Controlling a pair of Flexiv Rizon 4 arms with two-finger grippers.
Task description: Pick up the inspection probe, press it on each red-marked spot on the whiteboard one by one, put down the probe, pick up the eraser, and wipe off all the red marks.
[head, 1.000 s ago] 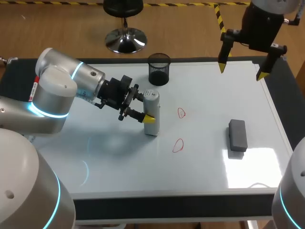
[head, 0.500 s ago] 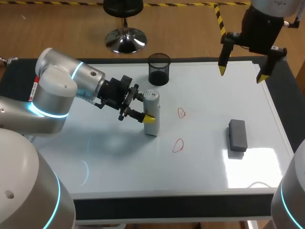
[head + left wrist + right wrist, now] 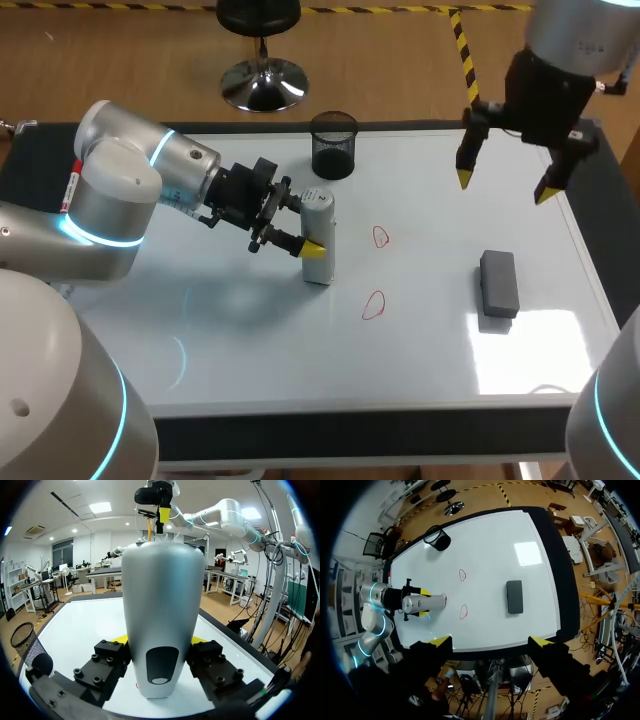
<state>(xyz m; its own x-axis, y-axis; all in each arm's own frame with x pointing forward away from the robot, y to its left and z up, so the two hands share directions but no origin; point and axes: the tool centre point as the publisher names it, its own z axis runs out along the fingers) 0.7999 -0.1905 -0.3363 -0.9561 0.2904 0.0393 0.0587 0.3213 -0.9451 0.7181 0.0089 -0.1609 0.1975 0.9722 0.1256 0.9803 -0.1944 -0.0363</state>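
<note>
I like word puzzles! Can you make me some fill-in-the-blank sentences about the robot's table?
1. The left gripper is shut on the ____.
2. The whiteboard has ____ red marks on it.
3. The eraser is ____ in colour.
4. The right gripper hangs above the whiteboard, its fingers ____, holding nothing.

Missing words: probe; two; grey; open.

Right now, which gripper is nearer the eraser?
Right. The right gripper hangs open above the whiteboard, just beyond the eraser; the left gripper is across the whiteboard, shut on the probe.
</note>
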